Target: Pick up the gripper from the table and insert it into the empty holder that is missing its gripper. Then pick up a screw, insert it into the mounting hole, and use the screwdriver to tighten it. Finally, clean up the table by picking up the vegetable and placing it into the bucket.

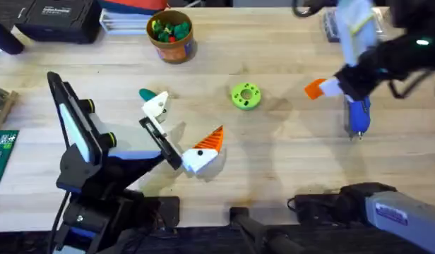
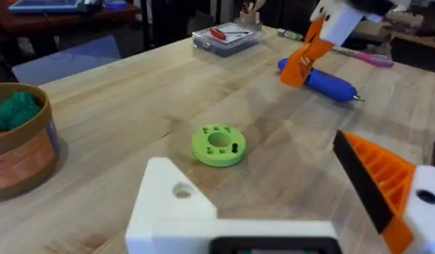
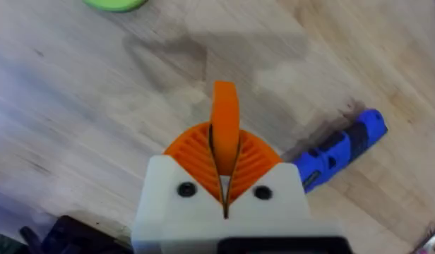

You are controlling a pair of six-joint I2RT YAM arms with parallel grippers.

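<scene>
My right gripper (image 1: 320, 88) hovers above the table at the right, its ribbed pads shut on the small orange gripper (image 3: 224, 106), which sticks out between them. Just beyond it the blue screwdriver (image 1: 357, 115) lies flat on the wood. My left gripper (image 1: 182, 128) stands open at centre left. One of its fingers is the bare white holder (image 1: 155, 107) with a dark mounting hole (image 2: 182, 189); the other carries an orange tip (image 1: 212, 139). A dark green vegetable (image 1: 145, 94) lies right beside the holder. The tan bucket (image 1: 171, 35) stands at the back.
A lime-green disc with holes (image 1: 246, 96) lies mid-table between the two grippers. A black case (image 1: 58, 17) sits at the back left, a clear plastic box (image 2: 224, 39) at the far right. The bucket holds green and red toys.
</scene>
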